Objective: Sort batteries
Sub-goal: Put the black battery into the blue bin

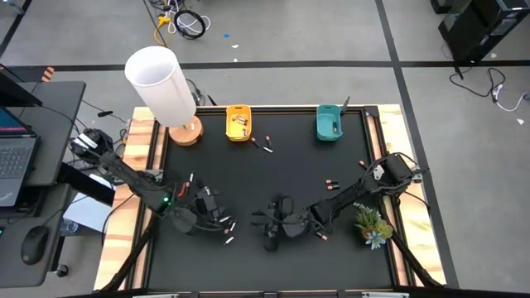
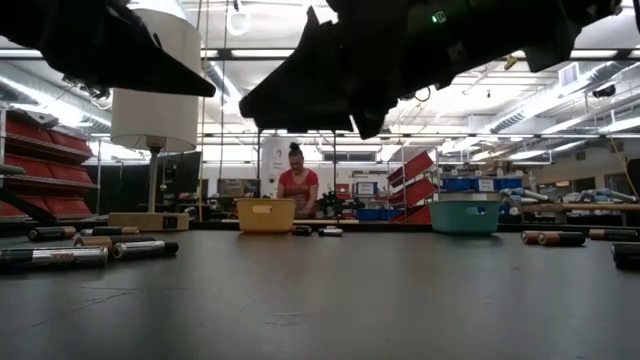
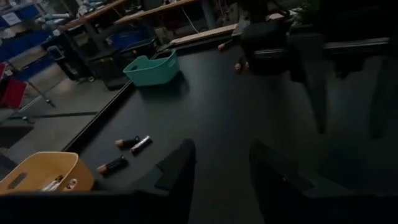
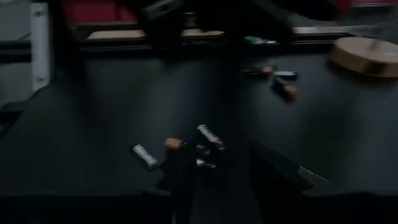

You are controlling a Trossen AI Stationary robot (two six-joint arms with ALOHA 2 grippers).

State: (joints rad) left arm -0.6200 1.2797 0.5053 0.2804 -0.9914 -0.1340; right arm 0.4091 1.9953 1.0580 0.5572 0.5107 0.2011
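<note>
Fingers of your left gripper [image 3: 221, 180] are spread, empty; nearest batteries [image 1: 227, 225] lie just beside it, toward the right gripper [image 1: 273, 225].

Slim silver and dark copper-tipped batteries [image 1: 229, 225] lie scattered flat.

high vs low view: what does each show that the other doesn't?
Only the high view: the small plant near the right arm and the laptop off the table's left side. Only the low view: a person in the room behind. Both: yellow bin, teal bin, lamp, scattered batteries.
</note>
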